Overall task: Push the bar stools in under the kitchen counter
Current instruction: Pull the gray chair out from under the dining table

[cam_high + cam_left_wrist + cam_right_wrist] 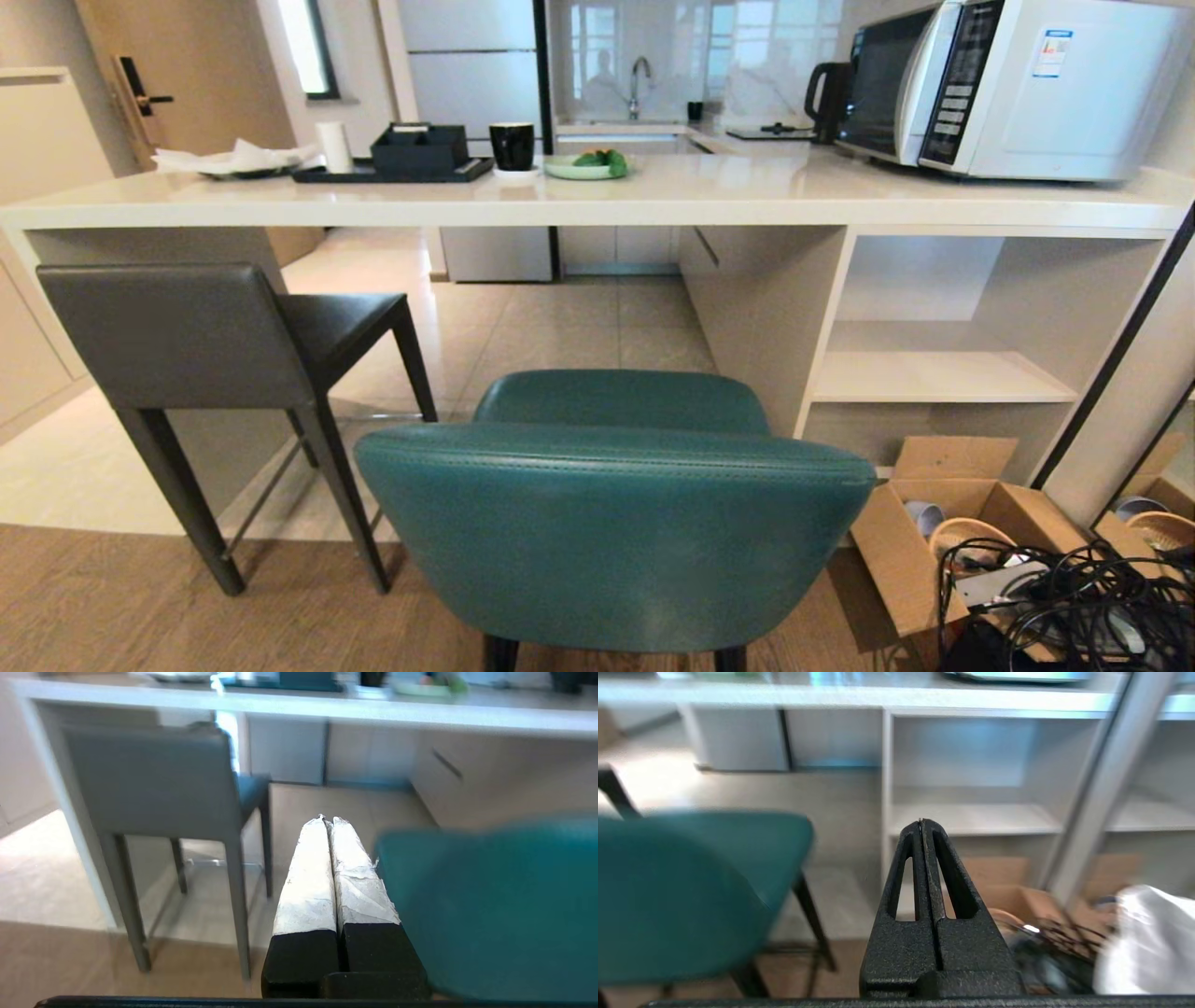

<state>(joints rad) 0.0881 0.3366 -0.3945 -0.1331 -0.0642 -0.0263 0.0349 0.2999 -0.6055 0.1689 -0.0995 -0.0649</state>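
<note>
Both tools pressed fully closed and empty: the left tool (327, 822) beside the teal stool (611, 523) back's left edge, the right tool (922, 823) off its right. That stool stands clear of the white table (597, 201); the grey stool (215, 345) sits partly beneath. Pushing has yet to begin; next, likely, tools against the teal backrest.

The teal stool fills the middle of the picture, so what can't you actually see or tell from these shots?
- Teal stool: legs cut off by the head view's bottom edge; its back hides most of its seat.
- Cardboard box: contents partly covered by tangled black cables.
- Left gripper and right gripper: absent from the head view.
- Countertop items: blurred in both wrist views.
</note>
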